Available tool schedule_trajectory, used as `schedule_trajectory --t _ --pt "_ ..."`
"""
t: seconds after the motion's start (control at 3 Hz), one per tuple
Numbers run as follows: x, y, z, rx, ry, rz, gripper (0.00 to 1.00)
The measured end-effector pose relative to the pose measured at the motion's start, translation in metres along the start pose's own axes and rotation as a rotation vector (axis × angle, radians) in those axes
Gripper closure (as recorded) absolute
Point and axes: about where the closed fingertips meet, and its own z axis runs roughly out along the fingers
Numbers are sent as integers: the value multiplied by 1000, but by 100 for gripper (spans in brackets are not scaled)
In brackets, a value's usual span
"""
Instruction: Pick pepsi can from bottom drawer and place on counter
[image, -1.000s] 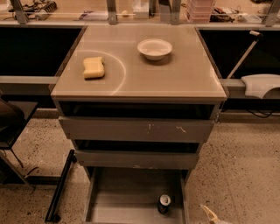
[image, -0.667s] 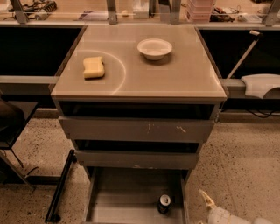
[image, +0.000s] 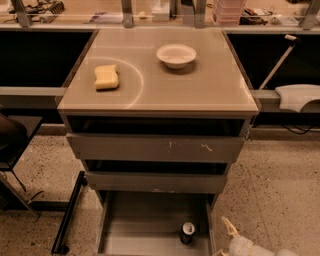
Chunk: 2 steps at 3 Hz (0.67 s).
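The pepsi can (image: 187, 232) stands upright in the open bottom drawer (image: 142, 225), near its right wall, with the silver top showing. My gripper (image: 231, 234) is white and comes in from the bottom right corner. It sits just outside the drawer's right wall, to the right of the can and apart from it. It holds nothing that I can see. The counter (image: 210, 87) is the tan top of the drawer unit, with a pale arc mark on its left part.
A white bowl (image: 176, 55) and a yellow sponge (image: 106, 77) lie on the counter. Two upper drawers (image: 155, 148) are slightly pulled out above the bottom one. A black stand (image: 67, 215) lies on the floor at left. A cluttered ledge (image: 150, 12) runs behind.
My gripper has come down at the bottom right and moved left towards the drawer's right side. The can, bowl and sponge have not moved.
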Motion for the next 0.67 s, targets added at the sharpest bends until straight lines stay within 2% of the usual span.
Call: schedule_trajectory --t 0.33,0.67 --pt "35 -26 47 83 39 -54 0" --pt "50 -47 74 199 81 -168 0"
